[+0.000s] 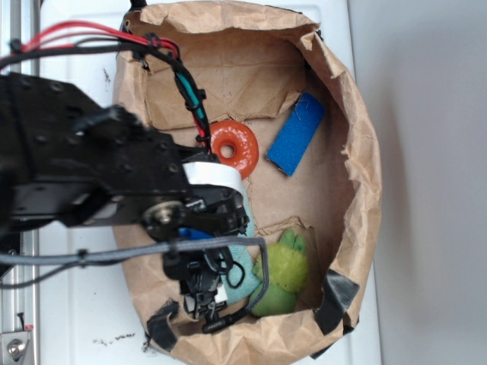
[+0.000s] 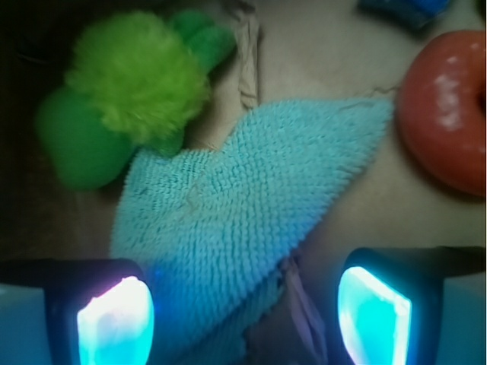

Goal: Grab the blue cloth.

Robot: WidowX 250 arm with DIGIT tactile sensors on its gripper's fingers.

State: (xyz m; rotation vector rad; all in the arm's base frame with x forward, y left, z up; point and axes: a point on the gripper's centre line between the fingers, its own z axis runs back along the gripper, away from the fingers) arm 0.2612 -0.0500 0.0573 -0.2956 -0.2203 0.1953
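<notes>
The blue cloth [image 2: 243,205] is a pale teal terry piece lying flat on the brown paper floor, its point reaching toward the orange ring [image 2: 449,106]. In the exterior view only a strip of the blue cloth [image 1: 243,262] shows beneath the arm. My gripper [image 2: 243,315] hovers just above it, open, with glowing fingertips [image 2: 114,323] on either side of the cloth's lower edge. Nothing is held between them. In the exterior view the gripper [image 1: 202,293] is a dark mass at the bag's lower left.
A fuzzy green plush toy [image 1: 283,274] lies right beside the cloth. An orange ring [image 1: 234,147] and a deep-blue block [image 1: 297,133] rest farther back. All sit inside a torn brown paper bag [image 1: 358,175] with raised walls, on a white surface.
</notes>
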